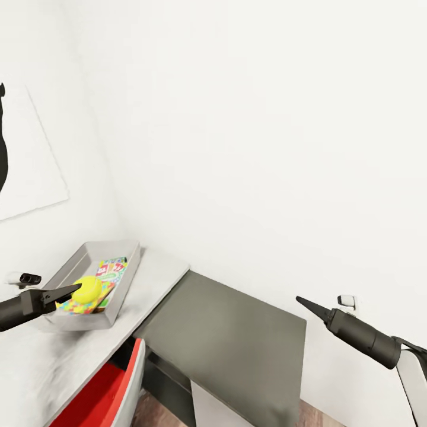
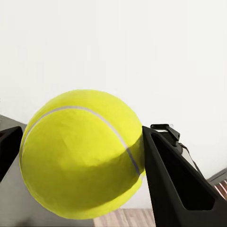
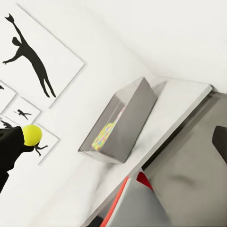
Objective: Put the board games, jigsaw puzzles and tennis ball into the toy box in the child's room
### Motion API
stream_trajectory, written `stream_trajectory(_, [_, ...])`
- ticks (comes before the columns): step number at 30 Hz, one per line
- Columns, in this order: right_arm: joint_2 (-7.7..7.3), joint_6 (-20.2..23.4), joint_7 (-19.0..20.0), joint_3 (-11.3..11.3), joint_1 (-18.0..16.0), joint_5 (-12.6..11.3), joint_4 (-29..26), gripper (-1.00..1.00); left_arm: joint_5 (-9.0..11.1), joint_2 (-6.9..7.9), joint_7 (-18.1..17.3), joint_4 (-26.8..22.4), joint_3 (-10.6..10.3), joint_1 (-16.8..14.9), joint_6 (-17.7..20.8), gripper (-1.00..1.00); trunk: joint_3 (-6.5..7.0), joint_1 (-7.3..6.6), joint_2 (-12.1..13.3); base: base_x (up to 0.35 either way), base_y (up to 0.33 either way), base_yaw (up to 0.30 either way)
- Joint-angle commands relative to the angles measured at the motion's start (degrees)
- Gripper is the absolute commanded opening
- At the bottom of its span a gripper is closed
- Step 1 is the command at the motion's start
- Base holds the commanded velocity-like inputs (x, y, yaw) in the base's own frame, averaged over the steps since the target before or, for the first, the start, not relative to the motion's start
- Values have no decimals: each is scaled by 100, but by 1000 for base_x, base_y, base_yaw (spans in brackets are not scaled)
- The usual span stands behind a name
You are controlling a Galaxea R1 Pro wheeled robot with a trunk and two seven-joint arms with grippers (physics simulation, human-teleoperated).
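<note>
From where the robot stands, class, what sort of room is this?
Probably a child's room: a grey toy box holding colourful games sits on a white table, silhouette pictures hang on the wall, and the left gripper holds a tennis ball.

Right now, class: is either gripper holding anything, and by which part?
The left gripper holds the tennis ball, one finger on each opposite side, short of the toy box. The right gripper holds nothing.

The tennis ball [image 1: 87,289] is bright yellow with a pale seam; the toy box [image 1: 126,281] is grey, holding what looks like a multicoloured board game [image 1: 114,270].
</note>
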Motion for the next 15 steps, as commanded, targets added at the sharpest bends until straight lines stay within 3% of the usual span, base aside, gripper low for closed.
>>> stream_trajectory(1, [0,23,13,-4,-5,-4,-1,100,1,2,-10,-1,0,-5,26,-100,-13,5,-13,87,58,0])
stream_trajectory(15, [0,19,13,-4,3,-4,-1,100,4,-2,-5,-1,0,-5,17,-100,-13,5,-13,81,141,0])
